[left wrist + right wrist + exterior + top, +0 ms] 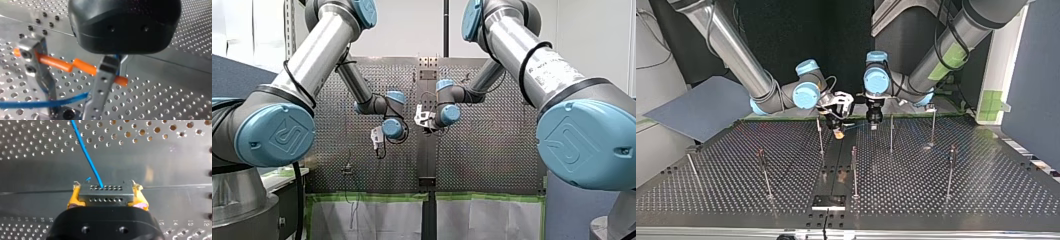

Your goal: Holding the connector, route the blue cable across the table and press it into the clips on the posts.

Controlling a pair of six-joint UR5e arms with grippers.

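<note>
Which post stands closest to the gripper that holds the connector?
The thin post beside my right gripper, which is shut on the connector, toward the top view's left; every other post stands farther away.

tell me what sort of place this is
Most likely a robotics lab or test cell. My left arm and my right arm reach over a perforated metal table, and thin posts stand on it as a cable-routing fixture.

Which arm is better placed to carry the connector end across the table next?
Right: my right gripper is shut on the connector, yellow pads on both sides, with the blue cable running out of it. My left gripper is open, the cable crossing between its metal fingers, so it likely suits guiding.
</note>
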